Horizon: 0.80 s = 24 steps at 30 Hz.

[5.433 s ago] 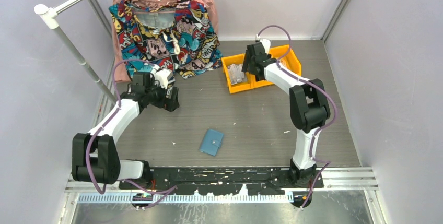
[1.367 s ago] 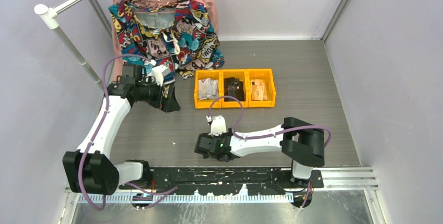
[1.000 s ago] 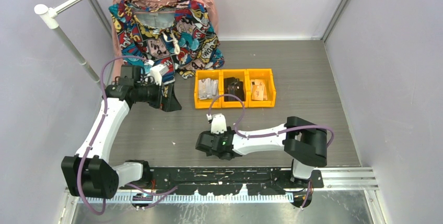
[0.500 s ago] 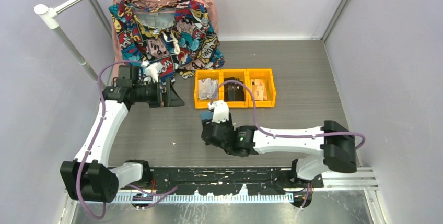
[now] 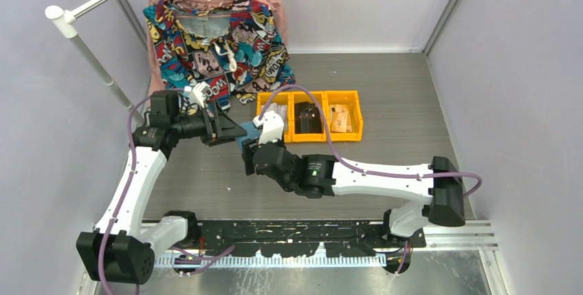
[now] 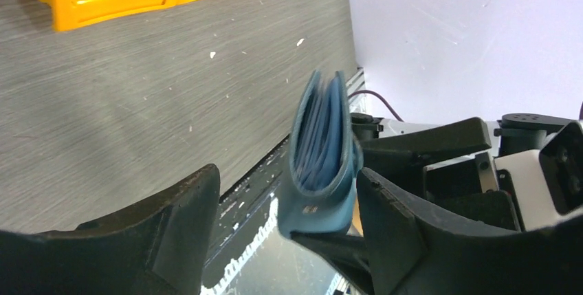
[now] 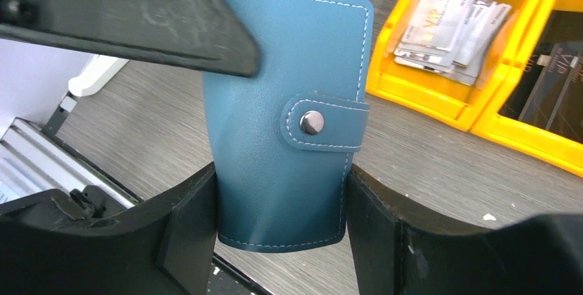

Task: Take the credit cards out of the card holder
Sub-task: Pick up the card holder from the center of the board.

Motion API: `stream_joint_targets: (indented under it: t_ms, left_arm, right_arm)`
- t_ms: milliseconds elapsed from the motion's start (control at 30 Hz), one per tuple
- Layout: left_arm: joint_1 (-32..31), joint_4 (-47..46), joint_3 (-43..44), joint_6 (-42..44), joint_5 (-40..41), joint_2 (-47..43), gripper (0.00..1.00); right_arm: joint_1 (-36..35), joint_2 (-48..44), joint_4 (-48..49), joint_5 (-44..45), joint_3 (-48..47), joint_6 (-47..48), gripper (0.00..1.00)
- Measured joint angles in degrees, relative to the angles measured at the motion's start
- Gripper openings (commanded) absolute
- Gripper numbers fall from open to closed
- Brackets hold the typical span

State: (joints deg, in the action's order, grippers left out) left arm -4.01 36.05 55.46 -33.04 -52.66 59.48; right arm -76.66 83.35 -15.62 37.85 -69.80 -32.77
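The left wrist camera alone catches the card holder (image 6: pixel 322 164) edge-on: two teal covers bowed slightly apart, thin blue layers packed between them, held off the bench (image 6: pixel 137 102). What the layers contain cannot be told. It stands upright between the two black fingers of the left pincer (image 6: pixel 285 178), close against the right-hand one, with a clear gap to the left-hand one. This pincer stands parted around the holder and does not clamp it.

From overhead the holder is only a blue sliver where the two arms meet, left of the orange bins (image 5: pixel 307 132).

The right wrist camera gives the flat face. The cover is smooth, leather-like teal with pale stitching round its rounded corners. A snap tab (image 7: pixel 337 126) with a round metal stud is fastened across the right edge. The right pincer (image 7: pixel 282 199) grips the holder by both long edges near its lower end. One dark finger of the left pincer slants across its top left corner.

Further right, the nearest bin of glossy orange plastic holds a loose stack of pale cards (image 7: pixel 440 27) with grey print. The next bin holds dark items.
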Motion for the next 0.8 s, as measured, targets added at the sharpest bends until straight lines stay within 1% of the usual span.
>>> stream_joint_targets:
  t_ms: [100, 167, 267, 367, 433, 500, 567, 633, 800]
  left_arm:
    - [-0.15, -0.87, -0.48, -1.79, -1.2, -0.17, 0.66]
    - [-0.15, -1.29, -0.9, -2.75, -1.86, -0.22, 0.58]
    - [-0.15, -1.81, -1.97, -3.3, -2.47, -0.94, 0.38]
    - [-0.15, -1.81, -2.36, -3.48, -2.64, -1.66, 0.16]
    - [-0.15, -1.79, -2.34, -2.86, -2.58, -1.99, 0.06]
    - [-0.15, -1.55, -2.34, -2.8, -2.14, -2.27, 0.02]
    - [-0.15, -1.44, -2.34, -2.69, -0.83, -2.67, 0.0]
    - [-0.17, -1.38, -2.34, -2.56, 0.92, -3.3, 0.0]
    - [-0.15, -1.55, -2.34, -2.54, 3.91, -5.53, 0.0]
  right_arm:
    - [-0.55, 2.08, 1.03, -0.61, -1.75, 0.85, 0.66]
    - [-0.83, 3.1, 1.51, -1.01, -2.4, 1.2, 0.66]
    - [-1.11, 3.56, 1.9, -1.31, -2.45, 1.25, 0.68]
    - [-1.22, 3.58, 2.12, -1.29, -2.45, 1.14, 0.76]
    - [-1.22, 3.56, 2.58, -1.31, -2.45, 0.9, 0.8]
    - [-1.22, 3.54, 2.93, -1.27, -2.43, 0.63, 0.83]
    - [-1.03, 3.37, 3.13, -1.25, -2.43, 0.13, 0.84]
    - [-0.7, 2.4, 3.19, -0.98, -2.25, -0.31, 0.82]
    - [0.0, -1.9, 3.21, 0.35, -1.88, -0.81, 0.72]
